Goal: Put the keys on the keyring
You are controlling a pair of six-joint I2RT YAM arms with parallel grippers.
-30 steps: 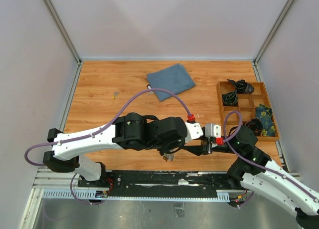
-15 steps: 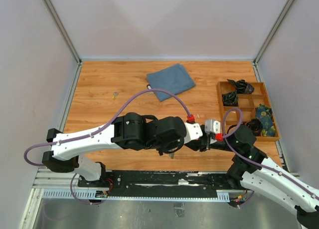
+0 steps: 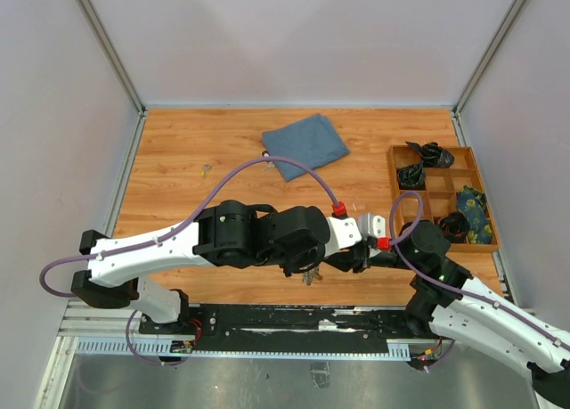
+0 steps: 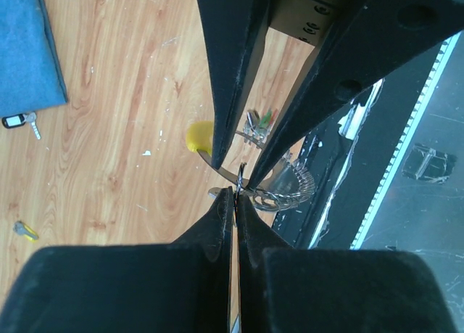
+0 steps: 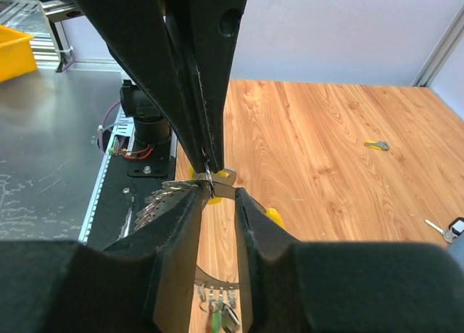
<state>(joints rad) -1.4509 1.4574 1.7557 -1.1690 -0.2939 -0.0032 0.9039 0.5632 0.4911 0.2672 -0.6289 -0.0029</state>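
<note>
Over the bench near its front edge, L gripper jaws are pressed shut on the keyring to steady it, keys dangling, while R gripper jaws sit slightly apart at same spot, prob. for threading; grip unclear.

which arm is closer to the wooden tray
Right. The right arm's elbow sits just beside the wooden tray's near-left corner; the left arm stretches off to the tray's left, well clear of it.
</note>
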